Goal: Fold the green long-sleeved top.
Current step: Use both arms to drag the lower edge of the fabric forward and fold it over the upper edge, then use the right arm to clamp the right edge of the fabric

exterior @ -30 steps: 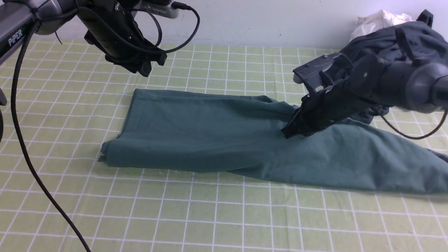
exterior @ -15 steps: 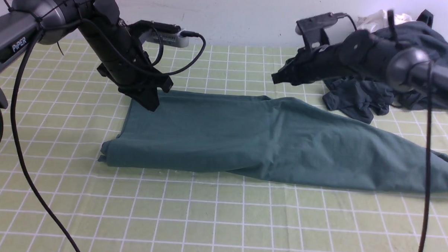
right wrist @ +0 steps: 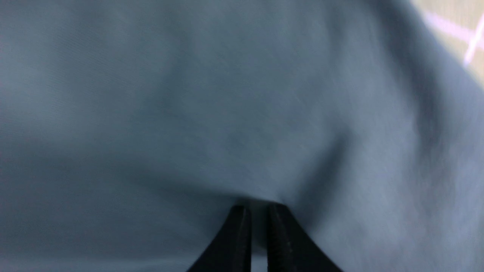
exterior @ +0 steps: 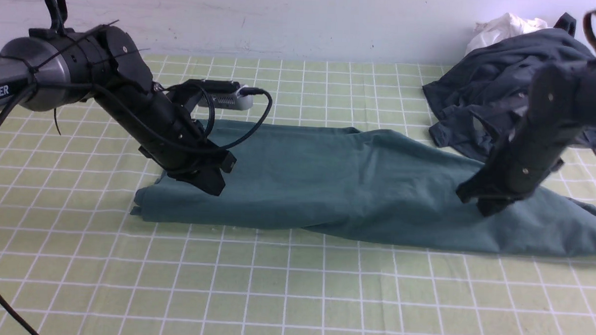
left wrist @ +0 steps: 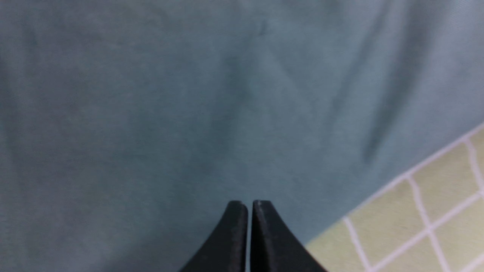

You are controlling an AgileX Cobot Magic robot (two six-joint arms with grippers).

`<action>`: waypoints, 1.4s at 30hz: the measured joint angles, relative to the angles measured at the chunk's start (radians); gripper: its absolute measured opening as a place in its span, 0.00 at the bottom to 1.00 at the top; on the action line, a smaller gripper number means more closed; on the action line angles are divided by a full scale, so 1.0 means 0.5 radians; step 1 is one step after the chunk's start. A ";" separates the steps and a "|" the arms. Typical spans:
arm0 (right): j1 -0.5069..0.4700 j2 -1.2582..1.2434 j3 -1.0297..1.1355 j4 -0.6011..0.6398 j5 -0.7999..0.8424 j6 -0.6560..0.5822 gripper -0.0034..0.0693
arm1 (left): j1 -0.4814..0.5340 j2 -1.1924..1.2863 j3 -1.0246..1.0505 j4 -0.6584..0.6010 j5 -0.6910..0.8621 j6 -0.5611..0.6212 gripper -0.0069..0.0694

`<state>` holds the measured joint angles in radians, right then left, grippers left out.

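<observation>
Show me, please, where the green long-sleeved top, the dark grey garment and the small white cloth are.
green long-sleeved top (exterior: 327, 183): front view, middle of its flat body.
dark grey garment (exterior: 479, 89): front view, its crumpled left part.
white cloth (exterior: 501, 26): front view, the part showing above the dark grey garment.

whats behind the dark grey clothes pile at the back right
A crumpled white cloth pokes up behind the dark grey garment, near the wall. Its lower part is hidden by the garment, so how far it reaches, or whether anything else lies there, cannot be seen.
</observation>
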<state>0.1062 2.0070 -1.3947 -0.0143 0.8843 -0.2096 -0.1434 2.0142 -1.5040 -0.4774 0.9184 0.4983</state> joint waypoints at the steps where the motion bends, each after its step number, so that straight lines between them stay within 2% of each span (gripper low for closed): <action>1: -0.026 0.000 0.052 -0.002 -0.041 0.011 0.14 | 0.000 0.002 0.014 0.007 -0.039 0.002 0.10; 6: -0.260 -0.011 0.148 0.063 -0.239 0.090 0.14 | 0.002 0.055 0.039 0.122 -0.290 0.005 0.10; 12: -0.546 -0.008 0.152 0.004 -0.265 0.104 0.14 | 0.037 0.102 0.054 0.309 -0.431 -0.062 0.10; 18: -0.566 -0.103 0.168 0.089 -0.202 0.009 0.14 | 0.067 0.037 0.054 0.329 -0.450 -0.103 0.10; 24: -0.627 -0.342 0.168 0.139 -0.269 0.019 0.14 | 0.026 -0.327 0.056 0.161 -0.356 -0.074 0.10; 28: -0.749 -0.327 0.168 0.140 -0.214 0.119 0.20 | -0.017 -0.432 0.169 0.040 -0.260 -0.006 0.10; 29: -0.793 -0.302 0.168 0.140 -0.168 0.133 0.25 | -0.035 -0.435 0.260 -0.010 -0.279 0.019 0.10; 35: -0.877 -0.216 0.168 0.275 -0.107 0.128 0.44 | -0.055 -0.372 0.688 -0.015 -0.599 0.052 0.10; 38: -0.875 -0.173 0.168 0.357 -0.127 0.043 0.46 | -0.053 -0.316 0.772 0.028 -0.773 0.052 0.10; 42: -0.875 -0.114 0.168 0.342 -0.193 0.022 0.46 | -0.049 -0.241 0.774 0.021 -0.943 0.052 0.10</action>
<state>-0.3315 1.9500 -1.3107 0.1569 0.7877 -0.1985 -0.1678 1.8938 -1.1169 -0.4669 0.4471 0.5243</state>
